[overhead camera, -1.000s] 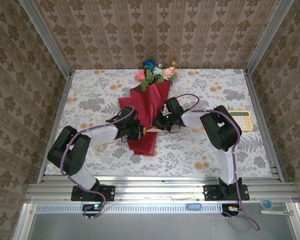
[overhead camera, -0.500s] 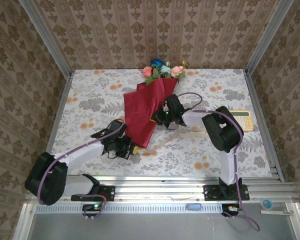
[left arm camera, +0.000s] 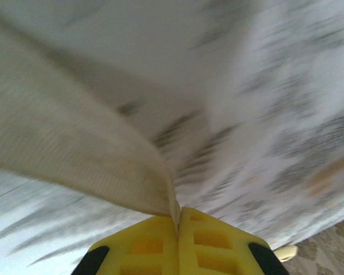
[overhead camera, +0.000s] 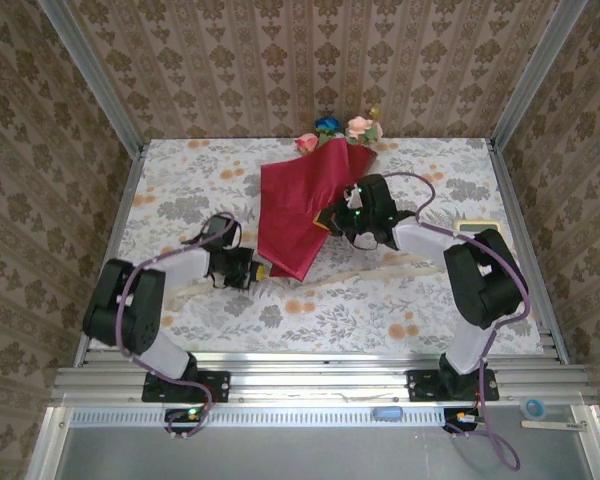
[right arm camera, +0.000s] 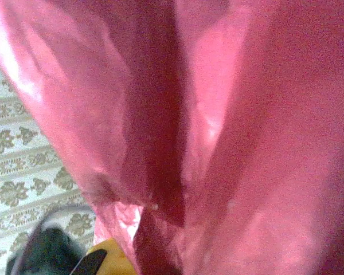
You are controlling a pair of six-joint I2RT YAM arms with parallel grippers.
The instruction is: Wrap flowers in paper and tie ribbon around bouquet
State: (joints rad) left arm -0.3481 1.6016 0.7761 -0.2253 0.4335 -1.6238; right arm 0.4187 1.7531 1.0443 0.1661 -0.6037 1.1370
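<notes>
Item: bouquet (overhead camera: 302,205), far middle of the table (overhead camera: 450,310), flowers (overhead camera: 346,128) at its far end, already rolled in red paper (overhead camera: 290,220).
Grip: right gripper (overhead camera: 330,218) clamped on the paper's side; left gripper (overhead camera: 259,270) pinched shut on the ribbon (left arm camera: 74,149), which trails loose across the table.
Outstanding: ribbon not yet around the bouquet; tying remains.

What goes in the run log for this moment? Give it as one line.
left pincer: shut on ribbon | right pincer: shut on paper | flowers: heads out of paper's far end
</notes>
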